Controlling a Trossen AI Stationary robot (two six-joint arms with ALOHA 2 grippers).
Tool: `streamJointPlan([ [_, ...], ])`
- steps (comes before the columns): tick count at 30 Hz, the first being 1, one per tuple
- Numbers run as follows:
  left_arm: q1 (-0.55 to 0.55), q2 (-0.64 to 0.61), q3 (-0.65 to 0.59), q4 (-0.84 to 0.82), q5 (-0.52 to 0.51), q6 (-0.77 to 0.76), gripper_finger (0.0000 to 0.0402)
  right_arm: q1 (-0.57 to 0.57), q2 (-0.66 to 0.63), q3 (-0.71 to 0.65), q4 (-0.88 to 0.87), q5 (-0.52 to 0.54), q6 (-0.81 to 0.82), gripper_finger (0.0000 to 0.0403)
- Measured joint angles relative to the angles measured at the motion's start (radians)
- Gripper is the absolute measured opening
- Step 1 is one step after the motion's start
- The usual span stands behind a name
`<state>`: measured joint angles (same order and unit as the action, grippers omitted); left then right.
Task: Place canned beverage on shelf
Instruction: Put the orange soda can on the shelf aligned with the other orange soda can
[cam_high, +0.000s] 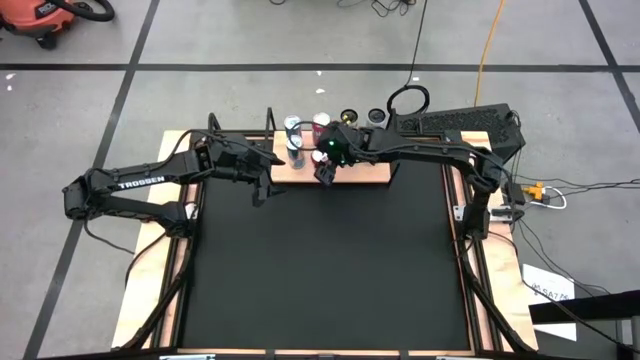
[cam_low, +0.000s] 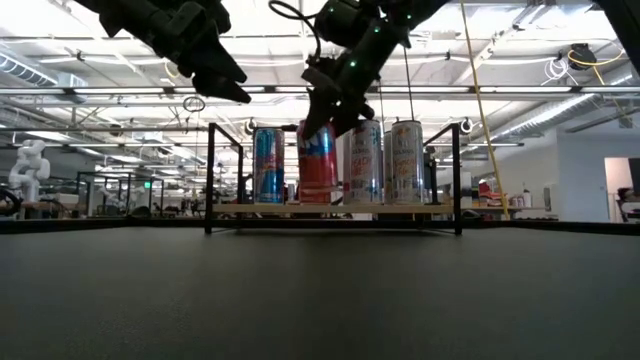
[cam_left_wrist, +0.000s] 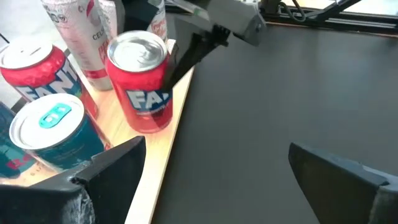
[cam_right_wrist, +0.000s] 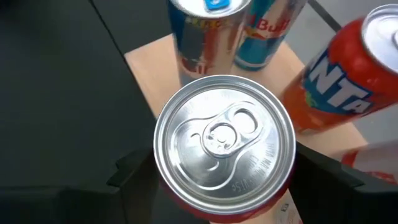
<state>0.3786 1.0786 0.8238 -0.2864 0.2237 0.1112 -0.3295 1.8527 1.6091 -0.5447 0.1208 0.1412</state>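
One red can (cam_left_wrist: 142, 84) stands upright on the shelf (cam_left_wrist: 163, 155), right pincer (cam_right_wrist: 208, 171) clasping it; spread fingers fully, then lift vertically. Left pincer (cam_left_wrist: 211, 168) waits wide.

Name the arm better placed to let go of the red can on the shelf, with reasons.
Right. The right gripper straddles the red can standing on the shelf. The left gripper is open, beside the shelf, holding nothing.

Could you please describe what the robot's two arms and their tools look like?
Both arms are dark, jointed links. The left arm carries white TROSSEN lettering. The right arm has black cables and a green light near the wrist. Each tool has two flat dark fingers.
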Motion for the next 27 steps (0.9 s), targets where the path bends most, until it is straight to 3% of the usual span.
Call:
streamJointPlan([
  [10, 0.000, 0.000, 0.000, -0.019, -0.003, 0.000, 0.0396, -0.010, 0.012, 0.002, 0.023, -0.011, -0.007, 0.0278],
  [18, 0.000, 0.000, 0.000, -0.020, -0.011, 0.003, 0.0396, 0.055, 0.020, 0.051, -0.031, -0.038, 0.014, 0.0278],
  [27, 0.002, 0.000, 0.000, -0.007, -0.052, 0.027, 0.0396, 0.056, 0.029, 0.052, -0.049, 0.040, 0.030, 0.0279],
])
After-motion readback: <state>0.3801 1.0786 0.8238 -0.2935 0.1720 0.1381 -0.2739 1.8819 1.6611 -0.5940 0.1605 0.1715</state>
